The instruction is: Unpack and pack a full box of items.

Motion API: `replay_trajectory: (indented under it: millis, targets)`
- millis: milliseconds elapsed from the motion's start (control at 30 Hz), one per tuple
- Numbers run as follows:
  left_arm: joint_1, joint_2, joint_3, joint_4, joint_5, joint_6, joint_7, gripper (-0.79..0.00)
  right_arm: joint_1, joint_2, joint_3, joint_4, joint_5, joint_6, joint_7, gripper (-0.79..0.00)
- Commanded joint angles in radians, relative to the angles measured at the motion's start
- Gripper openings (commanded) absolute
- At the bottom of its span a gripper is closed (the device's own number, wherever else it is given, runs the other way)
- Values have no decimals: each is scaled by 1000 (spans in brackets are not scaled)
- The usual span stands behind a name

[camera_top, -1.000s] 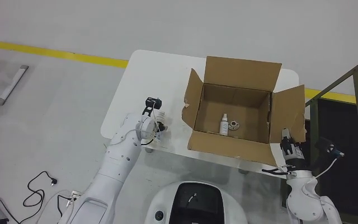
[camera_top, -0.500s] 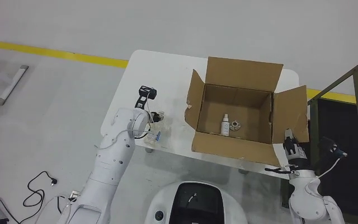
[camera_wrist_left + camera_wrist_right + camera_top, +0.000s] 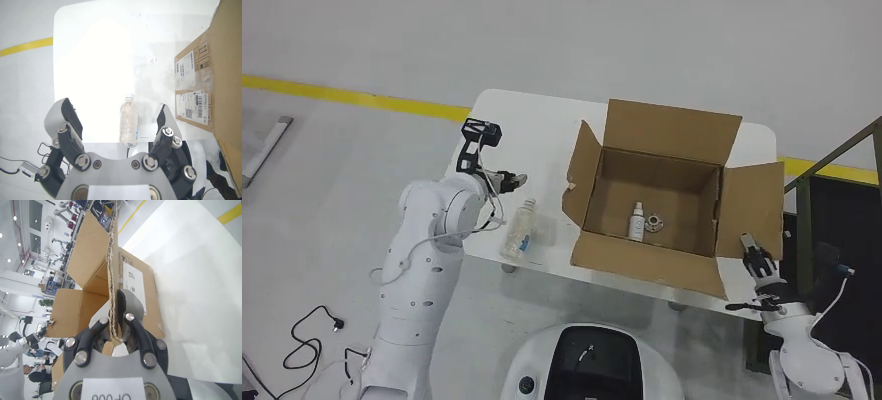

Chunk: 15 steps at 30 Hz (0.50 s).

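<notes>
The bottle (image 3: pixel 519 228) lies on its side on the table (image 3: pixel 512 120), left of the open box (image 3: pixel 642 262). Its long axis runs near to far, with the cap pointing away from the robot and the base at the near edge. Inside the box are 1 small bottle (image 3: pixel 638 222) and 1 round part (image 3: pixel 657 222). The left gripper (image 3: pixel 510 181), fingers apart, hangs clear of the bottle it was down on 1 second ago. The right gripper (image 3: pixel 752 255) is clamped on the box's right flap (image 3: pixel 752 205).
</notes>
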Motion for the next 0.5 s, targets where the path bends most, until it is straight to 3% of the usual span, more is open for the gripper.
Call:
replay_trajectory:
  millis: [0, 467]
  targets:
    - [-11, 0, -3, -17, -16, 8, -12, 0, -1, 1, 9, -2, 42, -7, 29, -785]
    - [-49, 8, -31, -158, -98, 31, -22, 0, -21, 10, 58, -3, 202, -26, 171, -785]
